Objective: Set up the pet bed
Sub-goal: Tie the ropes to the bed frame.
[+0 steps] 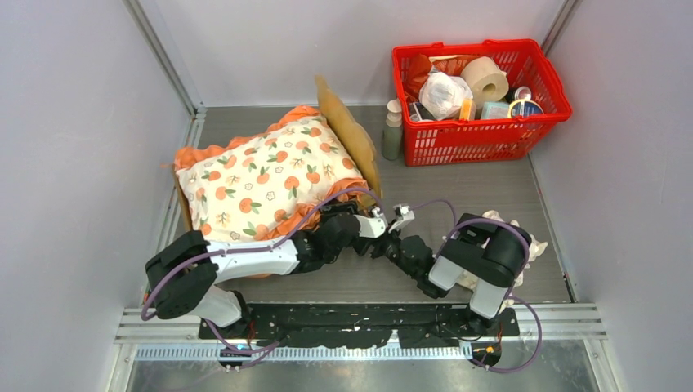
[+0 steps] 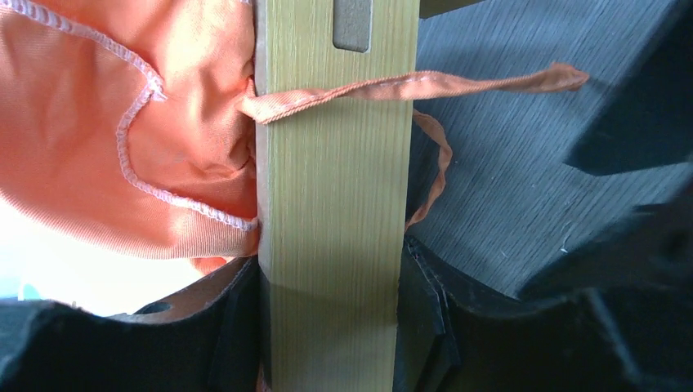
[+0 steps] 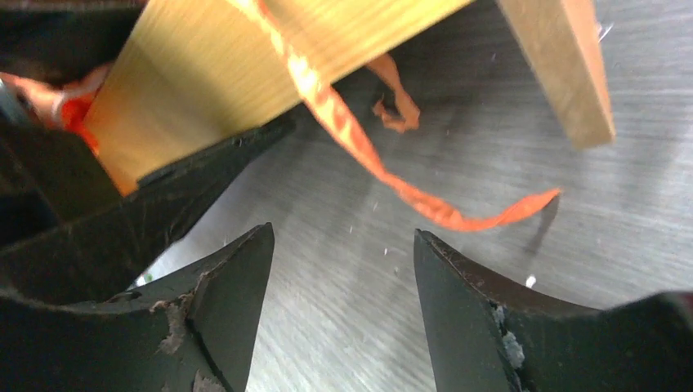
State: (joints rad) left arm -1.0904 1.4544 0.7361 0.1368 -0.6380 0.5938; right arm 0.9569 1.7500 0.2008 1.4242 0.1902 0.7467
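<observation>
- The left hand, closest in its own wrist view, is clamped on a light-wood side rail of the pet bed. One black finger presses against each face of the board.
- The right hand holds its fingers apart with nothing between them. It is low over the grey worktop, just beside the bed's near right corner, where the left hand grips.
- The pet bed lies on the left half of the worktop, toward the back. Its frame is pale grained wood, and its wavy headboard stands upright at the right end.
- A cream orange-print cushion with orange ruffles fills the frame and hides most of it.
- A red basket full of household items sits in the far right corner, well apart from the bed. A small bottle stands just beside its left wall.
- A frilled cream pillow shows partly behind the right arm.
- A thin orange fabric tie crosses the rail and trails onto the worktop ahead of the right hand's fingers.
</observation>
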